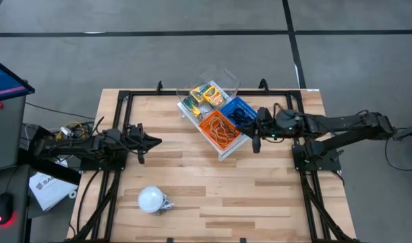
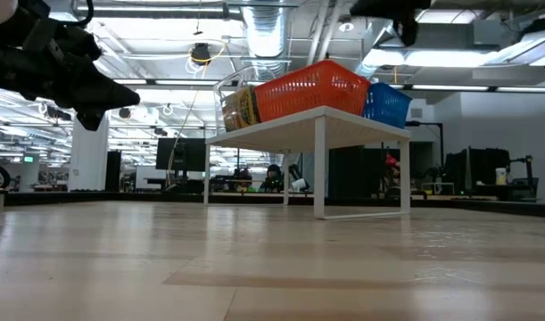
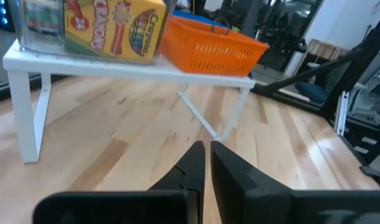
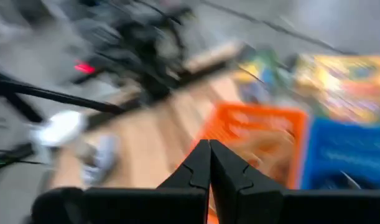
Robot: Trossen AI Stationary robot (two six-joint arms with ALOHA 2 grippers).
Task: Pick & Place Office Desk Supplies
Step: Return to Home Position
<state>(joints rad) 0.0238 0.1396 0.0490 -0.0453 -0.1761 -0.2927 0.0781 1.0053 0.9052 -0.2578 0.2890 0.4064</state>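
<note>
A white raised shelf (image 1: pixel 227 152) stands at the table's far middle and carries three bins. The clear bin holds yellow-and-green crayon boxes (image 1: pixel 206 94) (image 3: pixel 115 28). Tan rubber bands (image 1: pixel 219 131) lie in the orange basket (image 3: pixel 208 43). Small black rings (image 1: pixel 234 116) lie in the blue basket (image 1: pixel 241 106). My right gripper (image 4: pixel 209 146) is shut and hovers just above the blue and orange baskets, pointing toward the table's left. My left gripper (image 1: pixel 155 141) (image 3: pixel 205 149) is shut and hangs low over the table's left part, pointing at the shelf and well short of it.
A white rounded bulb-like object (image 1: pixel 152 200) lies near the table's front left. Black frame rails (image 1: pixel 118 108) run along the left, far and right edges. Bare wood stretches between the shelf and the near edge.
</note>
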